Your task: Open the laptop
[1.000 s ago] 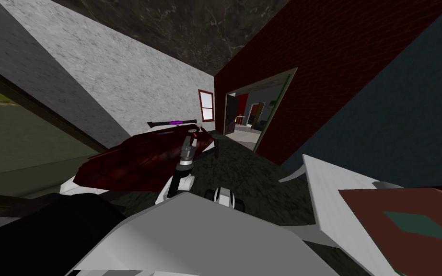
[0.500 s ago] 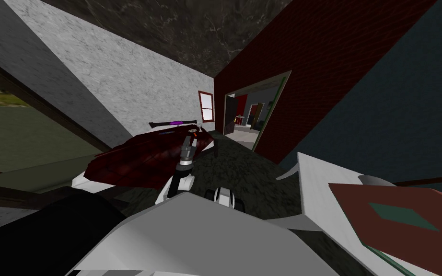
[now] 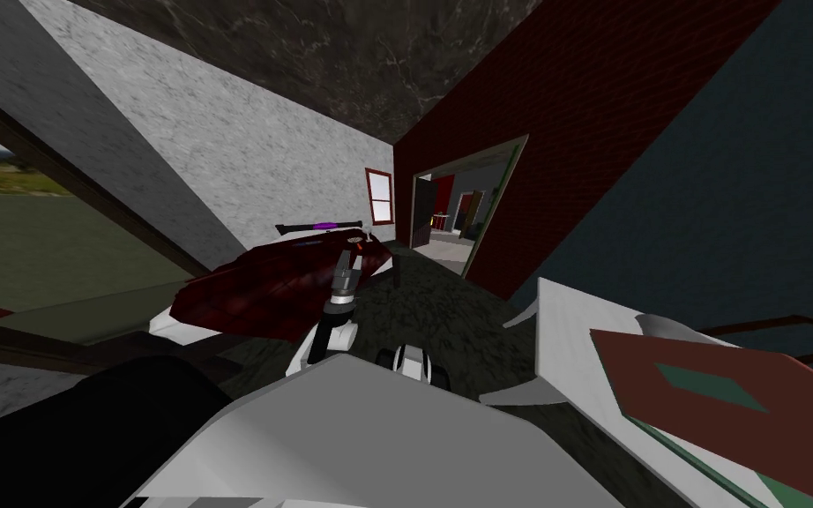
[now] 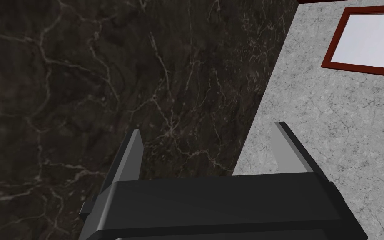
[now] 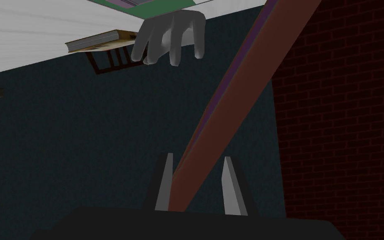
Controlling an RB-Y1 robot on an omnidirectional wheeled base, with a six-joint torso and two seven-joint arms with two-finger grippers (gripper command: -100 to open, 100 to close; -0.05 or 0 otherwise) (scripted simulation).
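A thin dark slab with a purple stripe [image 3: 321, 227] lies at the far end of a dark red table [image 3: 264, 287]. My left arm reaches forward over that table's right side. Its left gripper [image 3: 352, 242] is short of the slab and points up. In the left wrist view the left gripper [image 4: 208, 127] stands open and holds nothing. My right gripper [image 3: 409, 360] stays low by my chest. In the right wrist view the right gripper [image 5: 198, 156] shows a narrower gap, with nothing gripped.
A white table [image 3: 563, 344] at the right carries a red-brown laptop with a green diamond [image 3: 704, 388]. A grey hand-shaped thing [image 5: 170, 37] and a thin book [image 5: 99, 39] rest on it. An open doorway [image 3: 453, 216] is in the brick wall ahead. A black bulk [image 3: 70, 423] sits at lower left.
The near part of the head view has shifted: the white table has slid left and the dark red table slightly right, so I have moved back. Both arms keep their pose.
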